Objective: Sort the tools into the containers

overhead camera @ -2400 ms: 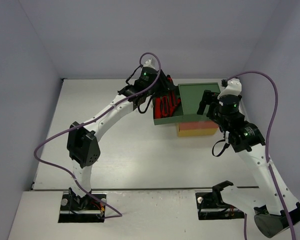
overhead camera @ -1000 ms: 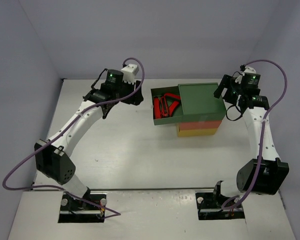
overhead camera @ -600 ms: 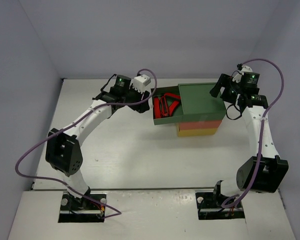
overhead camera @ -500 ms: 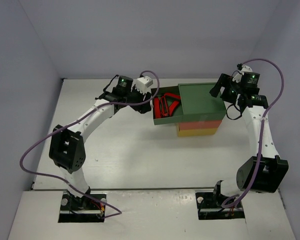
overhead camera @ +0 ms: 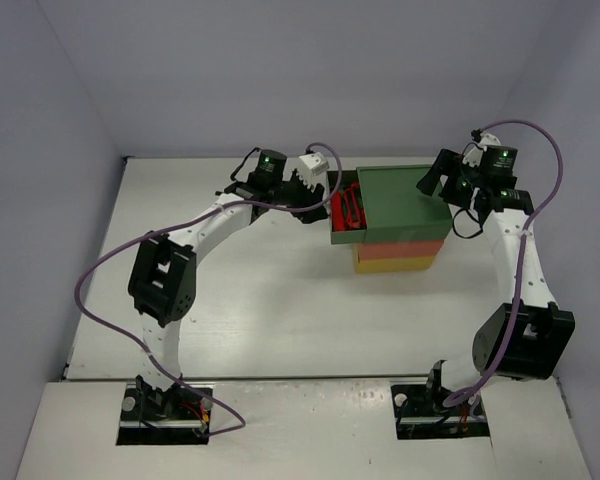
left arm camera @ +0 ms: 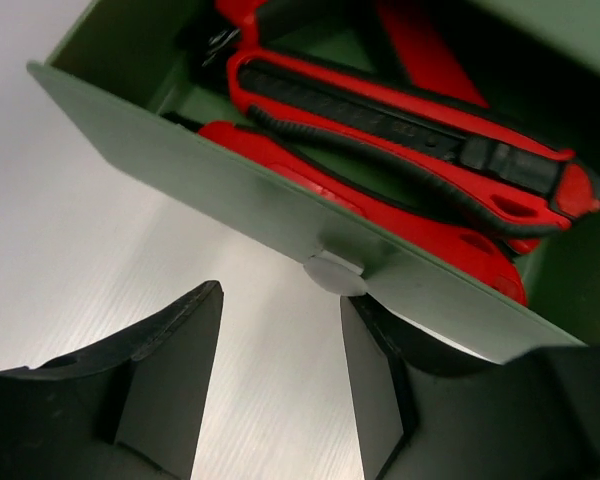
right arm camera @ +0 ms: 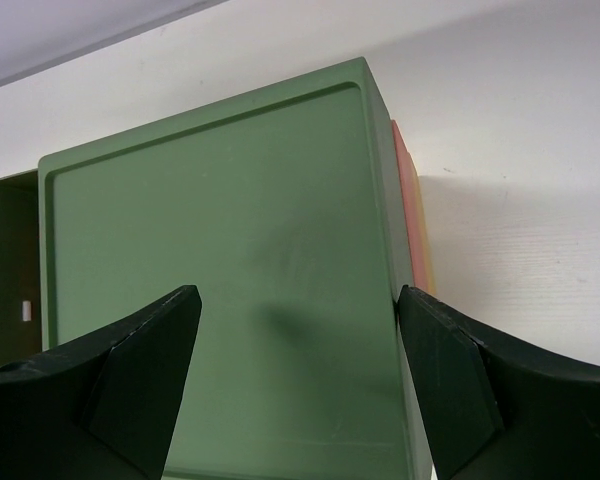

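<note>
The containers are one stacked unit: a green top layer [overhead camera: 400,200], a red-orange middle [overhead camera: 398,250] and a yellow bottom [overhead camera: 392,265]. The green drawer [left arm camera: 230,190] stands partly pulled out to the left, with red utility knives [left arm camera: 400,110] and other red-handled tools [overhead camera: 348,208] in it. My left gripper [left arm camera: 280,370] is open right at the drawer front [overhead camera: 333,215]. Its right finger [left arm camera: 375,370] is against the panel just under the pale knob [left arm camera: 332,272]. My right gripper [right arm camera: 295,370] is open over the unit's green lid [right arm camera: 220,280], with one finger [right arm camera: 445,370] at the lid's right edge.
The white table [overhead camera: 250,290] runs up to grey walls at the back and sides. Both arm bases [overhead camera: 165,410] sit at the near edge. Purple cables [overhead camera: 100,280] loop off each arm. Red-orange and yellow layer edges [right arm camera: 412,210] show beside the lid.
My left gripper came down to the green drawer's front. The drawer has slid partway back in, showing fewer red tools. The right gripper has moved right and lower.
</note>
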